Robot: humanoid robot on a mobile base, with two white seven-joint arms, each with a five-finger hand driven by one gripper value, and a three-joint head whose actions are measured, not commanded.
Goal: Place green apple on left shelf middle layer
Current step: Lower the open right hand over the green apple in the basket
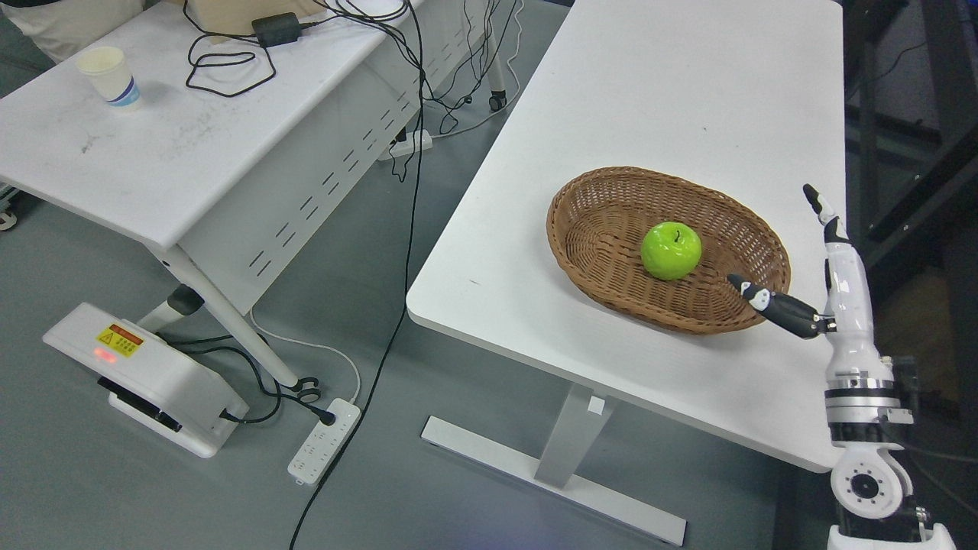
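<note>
Glossy green apple (671,250) sits upright, stem up, inside wicker basket (603,195).

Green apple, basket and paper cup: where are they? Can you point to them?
green apple (671,250), head view, on its shiny front skin.
basket (603,200), head view, on its woven far-left rim.
paper cup (109,74), head view, on its side wall.

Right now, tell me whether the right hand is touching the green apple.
Apart. The head view shows the right hand open beside the basket, its thumb over the near right rim, with bare wicker plainly visible between it and the green apple.
</note>
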